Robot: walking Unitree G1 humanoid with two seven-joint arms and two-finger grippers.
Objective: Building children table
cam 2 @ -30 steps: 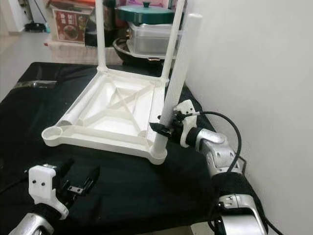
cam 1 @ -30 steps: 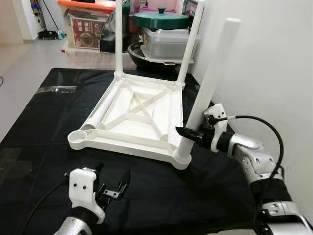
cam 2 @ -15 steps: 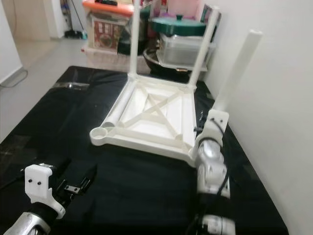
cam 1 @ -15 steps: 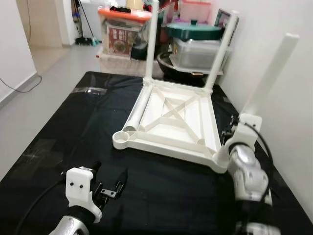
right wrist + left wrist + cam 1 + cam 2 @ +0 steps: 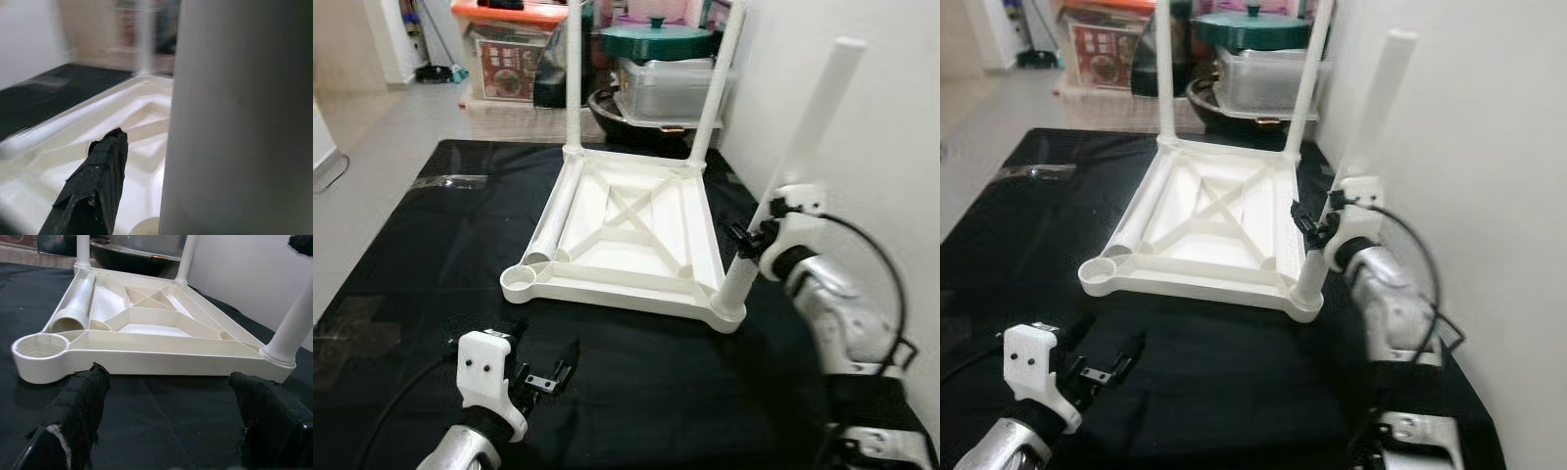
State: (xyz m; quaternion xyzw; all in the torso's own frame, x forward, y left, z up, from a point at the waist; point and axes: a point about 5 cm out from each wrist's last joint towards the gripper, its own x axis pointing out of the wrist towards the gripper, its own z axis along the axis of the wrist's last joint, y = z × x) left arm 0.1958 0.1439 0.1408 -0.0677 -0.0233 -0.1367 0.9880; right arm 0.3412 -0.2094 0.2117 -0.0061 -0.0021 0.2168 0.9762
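The white plastic table top point(image 5: 626, 235) lies upside down on the black cloth point(image 5: 411, 255), its ribbed underside facing up with a cross of stiffening ribs in the middle. Two white legs stand upright in the far corners of the table top — the far-left leg point(image 5: 574, 73) and the far-right leg point(image 5: 717, 83). A third leg point(image 5: 788, 171) is seated in the near-right corner socket and leans away from the table top toward the white wall point(image 5: 891, 117). The near-left corner socket point(image 5: 522, 281) is an open ring with nothing in it, and a loose fourth leg point(image 5: 551, 215) lies inside the table top along its left edge, its threaded end just behind that socket.

The right gripper point(image 5: 745, 242) is at the lower part of the leaning leg, just above the near-right corner. In the right wrist view one black finger point(image 5: 93, 186) sits beside the leg's white tube, which looms large and close; whether the fingers clamp the leg or merely flank it I cannot tell.

The left gripper point(image 5: 545, 369) hovers low over the cloth, in front of the table top's near edge and apart from it. Its two black fingers point(image 5: 80, 406) are spread wide with nothing between them.

Beyond the table top's far edge sit a dark pot point(image 5: 636, 113), a clear lidded container point(image 5: 666, 73) with a green lid point(image 5: 656, 39) on it, and an orange-lidded bin point(image 5: 514, 44)
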